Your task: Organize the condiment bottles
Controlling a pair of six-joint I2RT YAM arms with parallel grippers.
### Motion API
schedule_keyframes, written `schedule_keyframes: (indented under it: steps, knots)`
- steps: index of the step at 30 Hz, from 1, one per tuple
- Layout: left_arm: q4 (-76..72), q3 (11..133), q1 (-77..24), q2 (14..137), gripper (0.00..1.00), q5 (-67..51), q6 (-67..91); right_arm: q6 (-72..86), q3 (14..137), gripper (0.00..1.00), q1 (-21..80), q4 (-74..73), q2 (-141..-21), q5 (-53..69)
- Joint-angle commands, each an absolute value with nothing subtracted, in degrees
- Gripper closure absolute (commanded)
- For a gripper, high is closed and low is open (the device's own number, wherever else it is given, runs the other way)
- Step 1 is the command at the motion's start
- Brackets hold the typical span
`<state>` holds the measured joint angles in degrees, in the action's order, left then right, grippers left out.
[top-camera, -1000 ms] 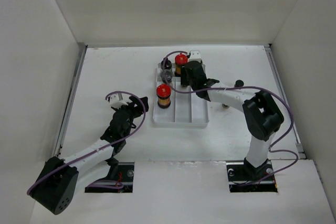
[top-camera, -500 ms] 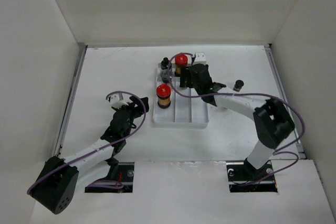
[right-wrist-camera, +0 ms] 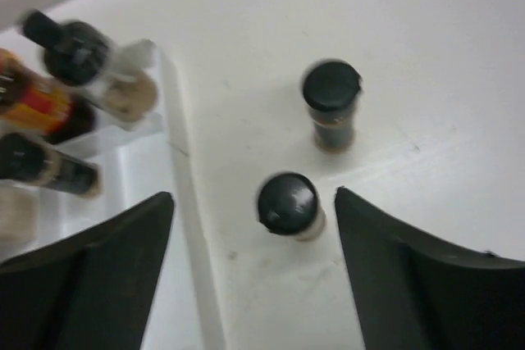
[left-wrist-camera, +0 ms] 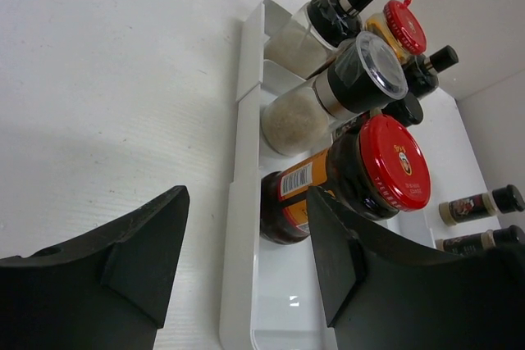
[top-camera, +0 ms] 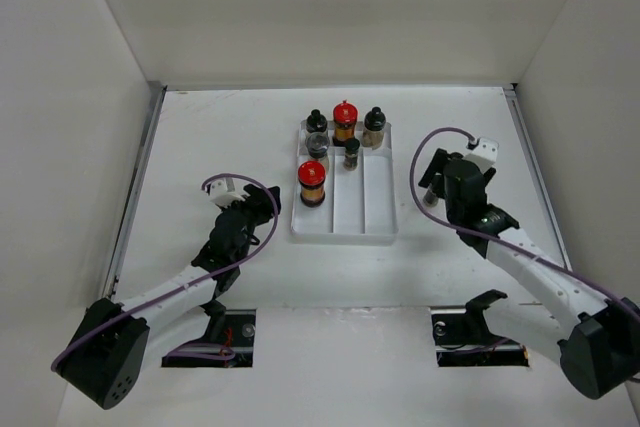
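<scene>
Six condiment bottles (top-camera: 345, 119) stand in the white tray (top-camera: 375, 212); two slim bottles (right-wrist-camera: 288, 202) wait unsorted on the table (top-camera: 230, 127) just right of it. The right pincer (right-wrist-camera: 253, 202) gapes empty over those two. The left pincer (left-wrist-camera: 246, 211) gapes empty left of the tray.

Two amber red-capped bottles (top-camera: 312, 184) and four black-topped bottles (top-camera: 374, 126) stand upright in the tray (top-camera: 375, 215). Two slim black-capped bottles (right-wrist-camera: 289, 202) stand on the bench (top-camera: 230, 137) to its right.

Bright even light, right wrist blurred
</scene>
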<state>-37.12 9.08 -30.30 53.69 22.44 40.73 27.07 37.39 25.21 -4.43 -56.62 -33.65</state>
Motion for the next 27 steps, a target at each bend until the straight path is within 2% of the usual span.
schedule_keyframes:
  steps: [1,5,13,19,24,27]
  knots:
    - [-39.81,8.88,-30.63,53.00,0.42,22.59,41.31,29.09,36.47,0.07,23.69,-9.32,-58.09,-34.55]
    - [-39.82,8.70,-30.28,53.70,0.40,22.59,41.40,28.74,38.49,0.06,22.89,-7.57,-64.06,-30.50]
    - [-39.64,8.61,-29.84,53.96,0.39,22.24,41.66,26.29,40.34,0.28,22.19,-0.80,-71.45,-30.32]
    - [-40.08,8.96,-30.19,55.02,0.38,22.24,41.83,24.79,40.60,0.35,21.49,1.93,-74.53,-32.08]
    - [-40.08,8.70,-29.92,53.96,0.38,22.41,41.84,23.64,41.22,0.57,21.75,2.20,-74.71,-34.89]
    - [-39.73,8.79,-29.84,53.79,0.38,21.54,41.92,22.16,42.10,0.62,23.15,2.37,-72.26,-35.86]
